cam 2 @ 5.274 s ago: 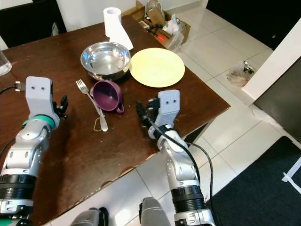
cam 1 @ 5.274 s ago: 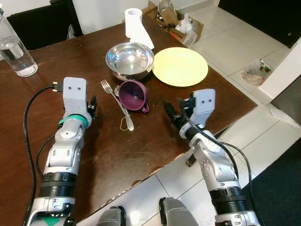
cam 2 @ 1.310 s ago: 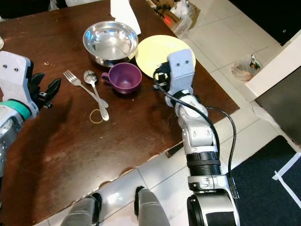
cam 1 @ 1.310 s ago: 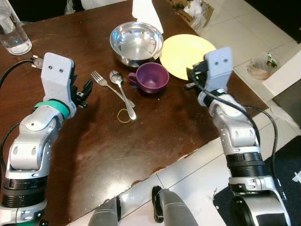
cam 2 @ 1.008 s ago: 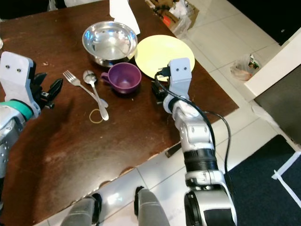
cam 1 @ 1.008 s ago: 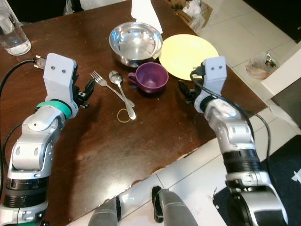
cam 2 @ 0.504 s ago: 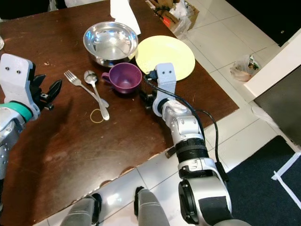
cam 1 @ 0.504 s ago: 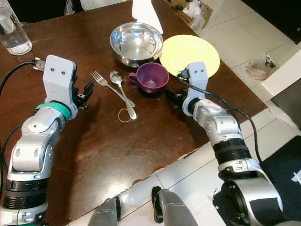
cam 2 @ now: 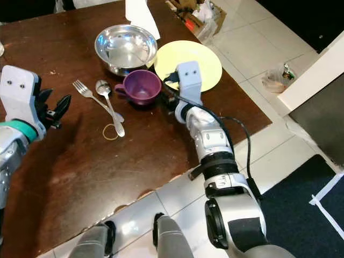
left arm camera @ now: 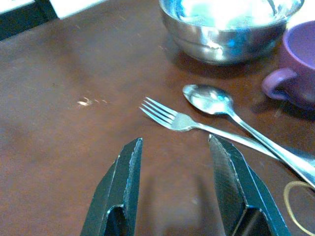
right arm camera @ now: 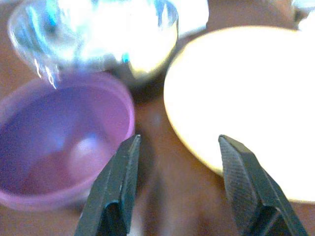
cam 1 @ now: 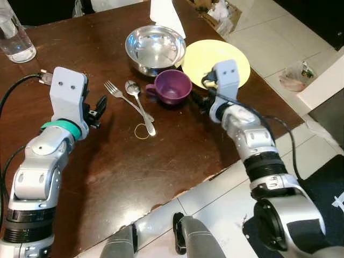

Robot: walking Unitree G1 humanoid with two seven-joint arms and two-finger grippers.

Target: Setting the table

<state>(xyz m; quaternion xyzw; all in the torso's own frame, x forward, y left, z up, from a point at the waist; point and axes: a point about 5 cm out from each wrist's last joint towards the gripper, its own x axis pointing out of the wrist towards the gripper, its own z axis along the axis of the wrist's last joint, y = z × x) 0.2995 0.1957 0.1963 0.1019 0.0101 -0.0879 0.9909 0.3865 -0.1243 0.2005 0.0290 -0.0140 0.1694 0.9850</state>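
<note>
- Right gripper (right arm camera: pixel 170 189), fingers apart, has swung in beside the purple cup (cam 1: pixel 173 86), centre frame, left of the yellow plate (cam 1: pixel 239 56).
- Left gripper (left arm camera: pixel 172 189) stays open near the fork (left arm camera: pixel 172 119); plate grasp looks next.

A dark wooden table (cam 1: pixel 161 161) is taken as the landmark. At its far left corner a clear water bottle (cam 1: pixel 15 32) is stood. A white paper towel (cam 1: pixel 166 13) is seen at its far edge. A small rubber band (cam 1: pixel 142 131) is laid on it. Beyond its far right corner a cluttered cardboard box (cam 1: pixel 217 11) is set on the white tiled floor (cam 1: pixel 274 37), and a crumpled bag (cam 1: pixel 297 75) is left to its right
</note>
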